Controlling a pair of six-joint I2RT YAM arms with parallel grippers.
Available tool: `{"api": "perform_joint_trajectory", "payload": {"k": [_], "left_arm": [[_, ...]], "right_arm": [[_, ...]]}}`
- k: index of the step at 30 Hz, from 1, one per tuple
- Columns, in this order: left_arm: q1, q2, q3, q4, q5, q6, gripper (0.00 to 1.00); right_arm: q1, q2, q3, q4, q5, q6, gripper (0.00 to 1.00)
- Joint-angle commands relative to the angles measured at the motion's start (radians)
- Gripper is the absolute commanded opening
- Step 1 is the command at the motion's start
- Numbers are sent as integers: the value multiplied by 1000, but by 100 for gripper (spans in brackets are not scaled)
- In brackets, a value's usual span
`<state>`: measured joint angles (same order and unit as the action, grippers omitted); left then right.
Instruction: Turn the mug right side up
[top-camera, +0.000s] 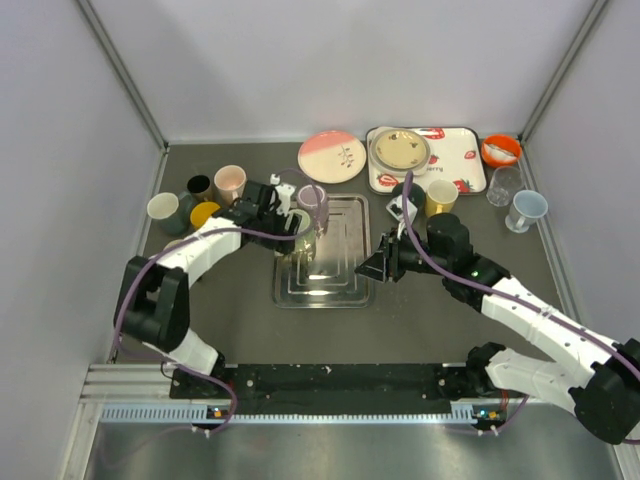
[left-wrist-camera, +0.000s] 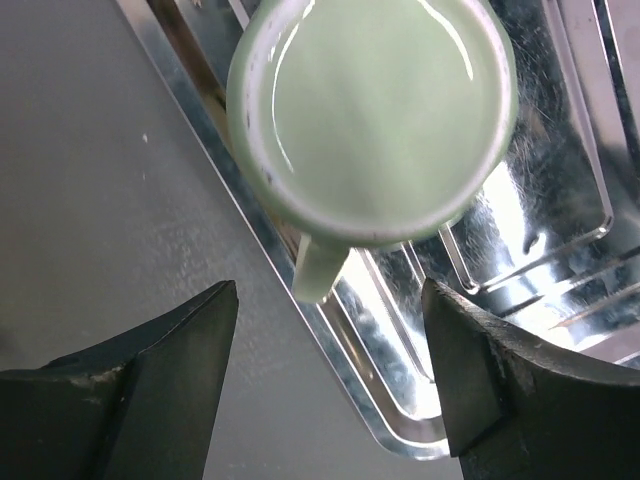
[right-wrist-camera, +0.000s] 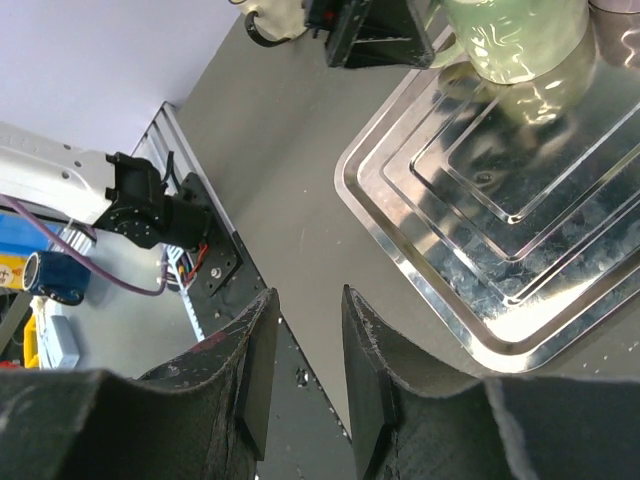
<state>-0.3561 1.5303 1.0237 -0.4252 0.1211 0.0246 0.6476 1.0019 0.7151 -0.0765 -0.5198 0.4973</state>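
A pale green mug (left-wrist-camera: 380, 110) stands on the left edge of the ribbed metal tray (top-camera: 340, 290); its glossy underside faces my left wrist camera and its handle (left-wrist-camera: 320, 270) points towards my fingers. My left gripper (left-wrist-camera: 328, 335) is open and empty, just short of the handle, hovering at the tray's left rim (top-camera: 293, 228). The mug also shows at the top of the right wrist view (right-wrist-camera: 515, 40). My right gripper (right-wrist-camera: 308, 295) is empty with a narrow gap between its fingers, beside the tray's right edge (top-camera: 372, 268).
A lavender cup (top-camera: 312, 197) stands at the tray's far edge. Several cups (top-camera: 229, 180) cluster at the back left. A pink plate (top-camera: 331, 155), a strawberry tray (top-camera: 455, 165), an orange bowl (top-camera: 500, 150), a glass (top-camera: 505, 185), a yellow mug (top-camera: 441, 197) sit at the back.
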Motion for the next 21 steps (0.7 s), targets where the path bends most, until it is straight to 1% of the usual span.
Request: {"api": "perform_joint_trajectory", "payload": {"k": [1, 6, 9, 10, 12, 13, 21], "left_arm": [[3, 80, 82, 43, 31, 61, 78], [3, 146, 139, 42, 67, 60, 73], [2, 151, 147, 37, 100, 48, 60], [0, 149, 139, 39, 107, 40, 52], [-6, 145, 133, 39, 109, 37, 46], [-7, 142, 127, 37, 110, 37, 41], [-34, 119, 104, 22, 100, 34, 25]], "right_arm": [[11, -17, 38, 0, 7, -25, 32], [9, -17, 32, -5, 4, -23, 32], [9, -14, 26, -6, 7, -22, 32], [9, -11, 24, -5, 9, -23, 32], [11, -6, 27, -5, 9, -26, 32], [9, -5, 30, -5, 7, -29, 32], [11, 1, 29, -3, 7, -25, 32]]}}
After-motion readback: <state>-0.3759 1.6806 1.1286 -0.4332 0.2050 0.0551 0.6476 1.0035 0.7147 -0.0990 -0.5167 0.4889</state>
